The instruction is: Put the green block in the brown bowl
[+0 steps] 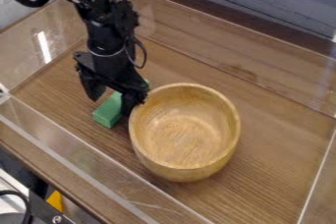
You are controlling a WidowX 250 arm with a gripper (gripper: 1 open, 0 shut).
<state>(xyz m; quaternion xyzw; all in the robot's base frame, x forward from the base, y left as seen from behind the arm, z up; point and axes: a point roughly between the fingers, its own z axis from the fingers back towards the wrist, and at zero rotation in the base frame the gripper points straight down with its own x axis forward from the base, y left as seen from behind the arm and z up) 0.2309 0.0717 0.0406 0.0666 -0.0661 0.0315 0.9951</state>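
- The brown bowl (186, 135) stands upright on the wooden counter (269, 90), its inside bare.
- The green block (110, 109) lies on the counter just beside the bowl, outside it, partly hidden by the pincer (116, 92).
- The black arm (105, 17) reaches down from the top of the view, the pincer open over the block.
- A dark cable (16, 196) curves at the lower left corner.

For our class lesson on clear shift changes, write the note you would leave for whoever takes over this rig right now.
Claw: open, down over the green block, its fingers around the upper part; not gripping it.
Block: lying beside the brown wooden bowl, not in it.
Done: claw positioned at the block.
Left: close on the block, lift it, put it in the bowl. The rim is very near, so probably lift straight up first.
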